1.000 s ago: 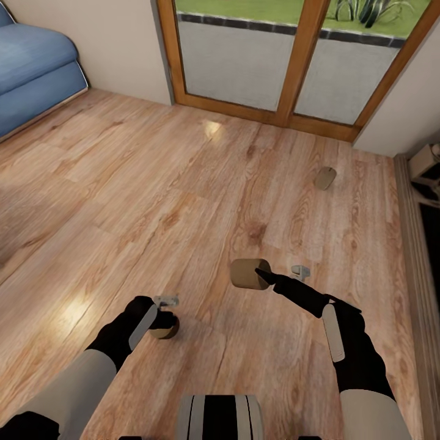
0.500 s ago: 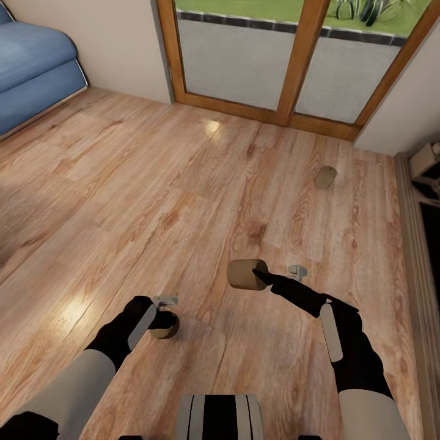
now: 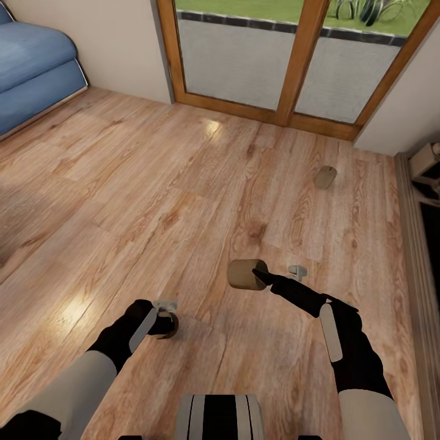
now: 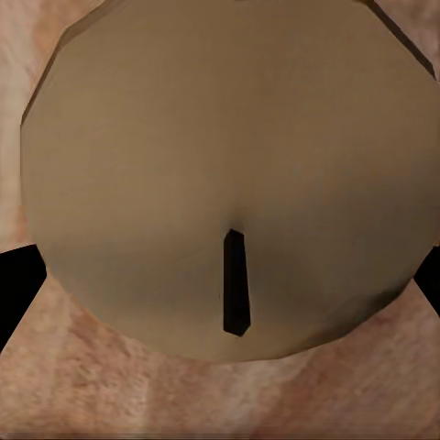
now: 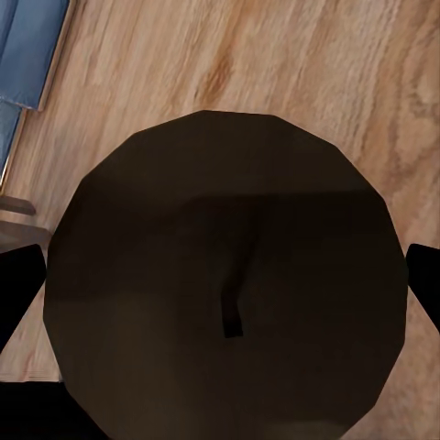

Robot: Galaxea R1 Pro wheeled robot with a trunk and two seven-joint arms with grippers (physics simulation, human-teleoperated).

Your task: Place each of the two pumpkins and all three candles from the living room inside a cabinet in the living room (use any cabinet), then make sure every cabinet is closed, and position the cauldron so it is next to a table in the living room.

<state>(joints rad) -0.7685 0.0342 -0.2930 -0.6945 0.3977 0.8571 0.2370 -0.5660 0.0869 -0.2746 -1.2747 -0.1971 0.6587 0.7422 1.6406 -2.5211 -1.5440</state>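
Three candles show, all stubby grey-brown cylinders. One candle [image 3: 246,274] hangs above the floor on its side, and my right gripper [image 3: 260,276] is shut on it; its dark flat end [image 5: 225,284] faces the right wrist camera. A second candle [image 3: 169,327] stands on the floor under my left gripper [image 3: 162,319], whose fingers [image 4: 18,289] are low on either side of it with a little slack. Its flat top and wick [image 4: 229,183] sit close to the left wrist camera. The third candle [image 3: 325,177] stands on the floor at the far right.
Wooden floor [image 3: 153,201] stretches ahead to a glass door with a wooden frame [image 3: 299,67]. A blue sofa [image 3: 33,67] stands at the far left. A dark unit's edge [image 3: 421,244] runs along the right side. My base [image 3: 220,417] shows at the bottom.
My left gripper has sunk lower around the floor candle, hiding more of it. The right gripper with its candle has shifted slightly left and now holds still.
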